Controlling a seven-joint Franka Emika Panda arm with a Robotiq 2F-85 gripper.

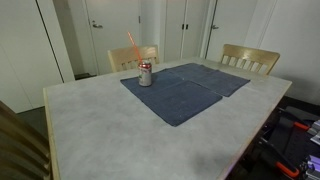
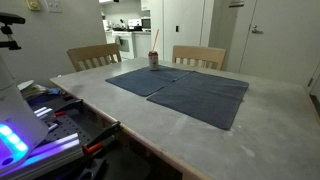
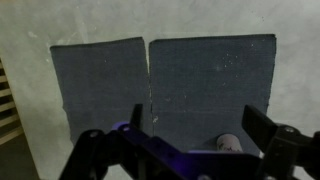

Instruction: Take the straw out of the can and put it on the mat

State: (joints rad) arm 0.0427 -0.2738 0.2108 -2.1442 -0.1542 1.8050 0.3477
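The silver can (image 1: 145, 74) with red markings stands on the far part of the dark blue mat (image 1: 185, 92). The red-orange straw (image 1: 132, 46) sticks up out of it, tilted. Both exterior views show the can (image 2: 154, 59), the straw (image 2: 153, 42) and the mat (image 2: 190, 88). Part of the arm is at the left edge of the second exterior view. In the wrist view my gripper (image 3: 200, 125) is open and empty, high above the mat (image 3: 210, 75). The can (image 3: 229, 143) shows low in that view, partly hidden by the gripper body. I cannot make out the straw there.
The mat lies on a pale grey table (image 1: 100, 130) and looks like two pieces side by side. Two wooden chairs (image 1: 133, 57) (image 1: 250, 58) stand at the far side. Equipment and cables (image 1: 295, 140) sit beside the table edge.
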